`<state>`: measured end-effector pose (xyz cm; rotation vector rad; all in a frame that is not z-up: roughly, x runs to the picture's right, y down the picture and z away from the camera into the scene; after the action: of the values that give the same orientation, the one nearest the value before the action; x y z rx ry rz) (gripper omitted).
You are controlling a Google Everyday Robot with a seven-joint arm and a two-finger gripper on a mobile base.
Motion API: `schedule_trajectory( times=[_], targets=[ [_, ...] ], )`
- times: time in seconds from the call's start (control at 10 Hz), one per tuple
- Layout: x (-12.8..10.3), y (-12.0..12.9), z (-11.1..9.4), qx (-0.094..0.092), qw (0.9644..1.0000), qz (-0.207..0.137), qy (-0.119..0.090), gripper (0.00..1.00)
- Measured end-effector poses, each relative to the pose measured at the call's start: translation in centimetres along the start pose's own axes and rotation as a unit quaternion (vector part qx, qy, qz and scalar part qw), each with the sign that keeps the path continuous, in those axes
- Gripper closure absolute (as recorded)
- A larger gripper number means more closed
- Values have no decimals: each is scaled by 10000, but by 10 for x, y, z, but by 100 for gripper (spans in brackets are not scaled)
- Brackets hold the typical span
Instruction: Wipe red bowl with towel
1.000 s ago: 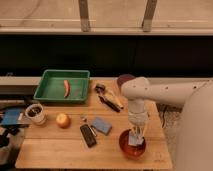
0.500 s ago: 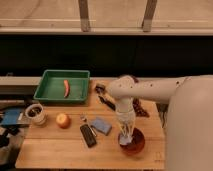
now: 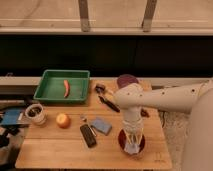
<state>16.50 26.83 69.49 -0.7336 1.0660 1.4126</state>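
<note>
Claw (image 3: 132, 141) shut on towel (image 3: 131, 148) in red bowl (image 3: 123, 141).

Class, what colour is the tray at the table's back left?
Green tray, clearest in the camera view. The shut gripper holds the towel in the red bowl.
</note>
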Motion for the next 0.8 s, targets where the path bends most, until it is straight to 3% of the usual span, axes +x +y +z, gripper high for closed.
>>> schedule_trajectory(
  times=[0.2, 0.4, 0.6, 0.8],
  targets=[
    [-9, -23, 5, 0, 9998, 192, 99, 100],
    [-33, -31, -3, -19, 9995, 311, 77, 100],
    [-51, -24, -16, -38, 9994, 337, -1, 100],
    [-53, -7, -22, -127, 9998, 157, -65, 100]
  ],
)
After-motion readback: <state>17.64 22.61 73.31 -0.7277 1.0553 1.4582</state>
